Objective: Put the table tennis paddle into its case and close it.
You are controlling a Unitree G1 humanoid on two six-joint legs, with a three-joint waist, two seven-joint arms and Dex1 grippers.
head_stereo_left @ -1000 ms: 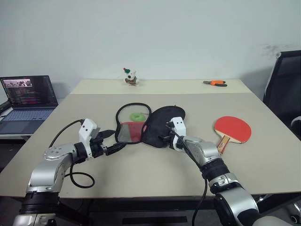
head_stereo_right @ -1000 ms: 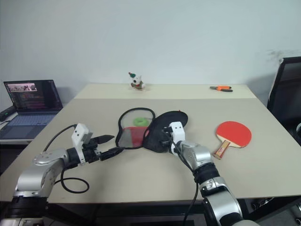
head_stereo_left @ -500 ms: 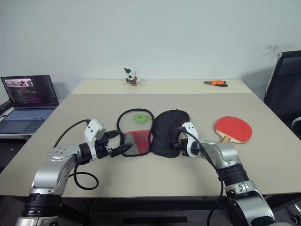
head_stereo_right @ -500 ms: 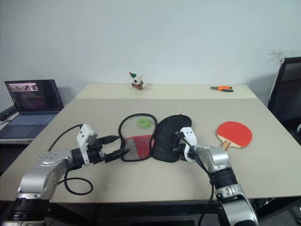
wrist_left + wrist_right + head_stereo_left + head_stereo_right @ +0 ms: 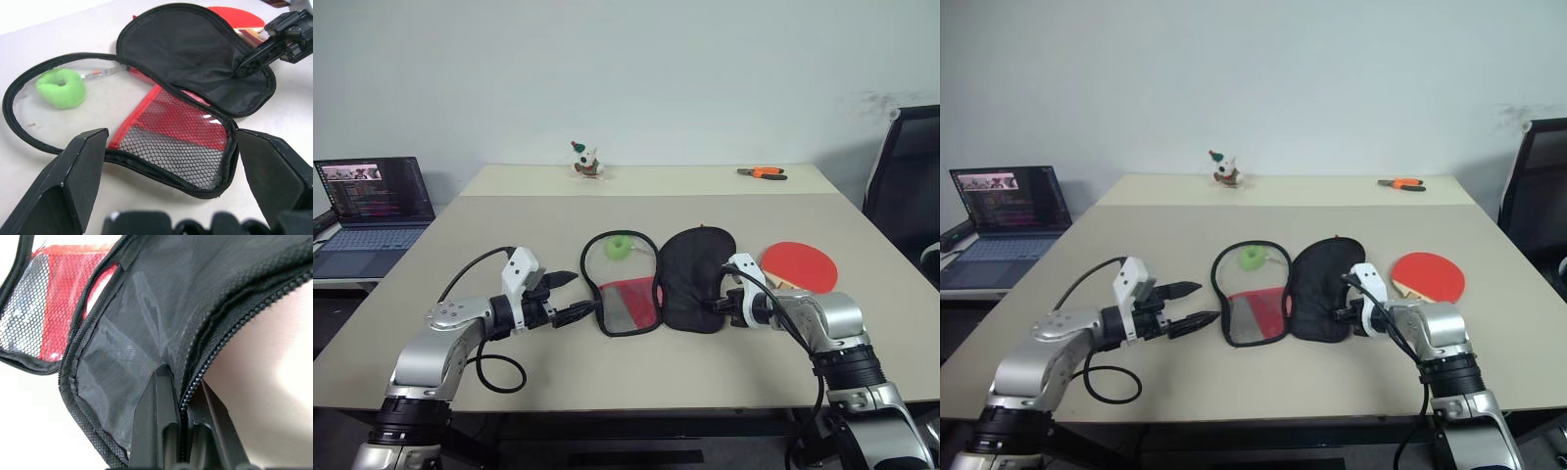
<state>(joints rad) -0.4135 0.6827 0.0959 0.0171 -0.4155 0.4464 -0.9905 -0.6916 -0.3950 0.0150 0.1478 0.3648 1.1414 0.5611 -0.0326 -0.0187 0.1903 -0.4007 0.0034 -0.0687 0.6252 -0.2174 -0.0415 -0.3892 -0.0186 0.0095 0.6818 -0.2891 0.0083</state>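
At table (image 5: 862,323) centre, my right gripper (image 5: 717,305) pinched the limp case (image 5: 697,279) by its zip edge; left gripper (image 5: 579,297) spread; stiff paddle (image 5: 800,264) lay at three o'clock.

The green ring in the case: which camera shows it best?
The left wrist view: the green ring looms large on the clear half of the open case. Both eye views show it as a small green spot. The right wrist view sees black fabric instead.
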